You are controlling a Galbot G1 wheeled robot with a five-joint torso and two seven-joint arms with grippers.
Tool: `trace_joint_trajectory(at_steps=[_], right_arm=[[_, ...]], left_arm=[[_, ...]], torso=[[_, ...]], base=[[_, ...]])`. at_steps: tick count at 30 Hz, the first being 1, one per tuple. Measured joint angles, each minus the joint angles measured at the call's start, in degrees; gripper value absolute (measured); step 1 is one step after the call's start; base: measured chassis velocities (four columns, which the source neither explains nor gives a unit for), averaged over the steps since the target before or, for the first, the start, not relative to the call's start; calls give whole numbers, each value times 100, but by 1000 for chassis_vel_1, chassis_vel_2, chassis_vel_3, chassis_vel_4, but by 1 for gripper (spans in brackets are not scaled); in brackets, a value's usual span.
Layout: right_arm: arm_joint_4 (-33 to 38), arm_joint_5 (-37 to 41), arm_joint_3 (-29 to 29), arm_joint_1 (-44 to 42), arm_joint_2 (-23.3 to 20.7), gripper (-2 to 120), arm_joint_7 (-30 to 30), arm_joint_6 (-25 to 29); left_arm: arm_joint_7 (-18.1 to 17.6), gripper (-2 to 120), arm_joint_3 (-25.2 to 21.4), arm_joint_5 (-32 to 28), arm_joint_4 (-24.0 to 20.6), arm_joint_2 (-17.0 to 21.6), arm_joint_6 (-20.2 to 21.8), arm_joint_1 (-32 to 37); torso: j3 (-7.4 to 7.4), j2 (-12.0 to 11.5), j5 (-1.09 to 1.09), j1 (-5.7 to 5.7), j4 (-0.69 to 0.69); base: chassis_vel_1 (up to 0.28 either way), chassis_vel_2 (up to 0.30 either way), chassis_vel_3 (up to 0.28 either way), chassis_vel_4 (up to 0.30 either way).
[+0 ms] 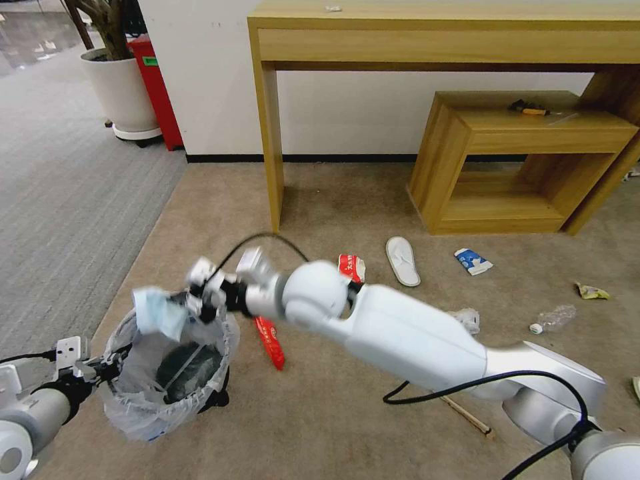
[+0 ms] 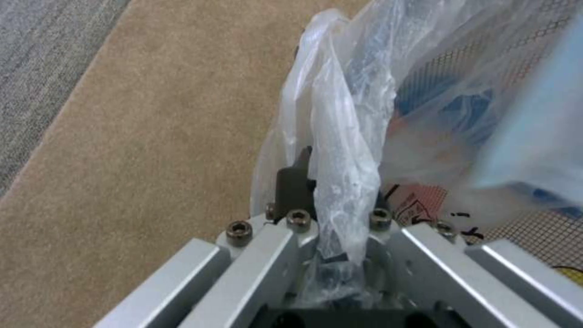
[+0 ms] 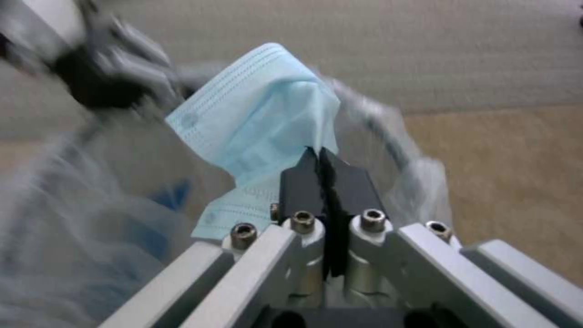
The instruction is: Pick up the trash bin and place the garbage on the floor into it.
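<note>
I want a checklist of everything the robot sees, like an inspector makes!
Surface: tan floor, grey carpet strip beside it.
Job's things: bin with white bag; blue mask over its rim.
Clutter: slipper, carton, bottle, red wrapper, cup, stick.
Grippers: left tool shut on bag edge; right tool shut on mask.
Cables: black cable along right arm.
Surroundings: wooden desk, low shelf, potted plant.

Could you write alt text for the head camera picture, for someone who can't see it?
The right gripper holds a blue mask over the bag-lined trash bin, which the left gripper grips by its rim. Litter lies on the beige floor beyond.
</note>
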Motion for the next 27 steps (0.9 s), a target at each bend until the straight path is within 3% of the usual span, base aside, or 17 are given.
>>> trace_joint_trajectory(at_steps=[6, 13, 17, 20, 21, 23, 24, 27], right_arm=[[-305, -334, -316, 77, 195, 24, 200, -63], [-316, 281, -311, 89, 378, 48, 670, -109], [-231, 620, 9, 55, 441, 62, 1040, -154], [-361, 681, 493, -57, 425, 78, 1322, -168], [-361, 681, 493, -57, 425, 78, 1322, -168], [-524, 591, 728, -158, 360, 84, 1343, -155], [-828, 433, 1014, -366, 257, 93, 1363, -105], [-1255, 174, 1283, -717, 168, 99, 1362, -23]], left_arm=[[5, 0, 0, 0, 5, -13, 0, -25], [10, 0, -28, 11, 87, -13, 0, -53], [19, 0, -100, 14, 146, -29, 1, -55], [100, 0, -221, 55, 226, -55, 1, -46], [100, 0, -221, 55, 226, -55, 1, -46], [116, 0, -286, 78, 279, -61, 1, -40], [145, 0, -375, 85, 345, -64, 1, -34], [204, 0, -505, 118, 444, -65, 1, -26]], torso=[[0, 0, 1, 0, 0], [0, 0, 1, -1, 0], [0, 0, 1, -1, 0], [-1, 0, 2, -1, 0], [-1, 0, 2, -1, 0], [-1, 1, 2, -1, 0], [0, 0, 2, -1, 0], [0, 1, 2, -1, -1]], base=[[0, 0, 0, 0], [0, 0, 0, 0], [0, 0, 0, 0], [0, 0, 0, 0], [0, 0, 0, 0], [0, 0, 0, 0], [0, 0, 0, 0], [0, 0, 0, 0]])
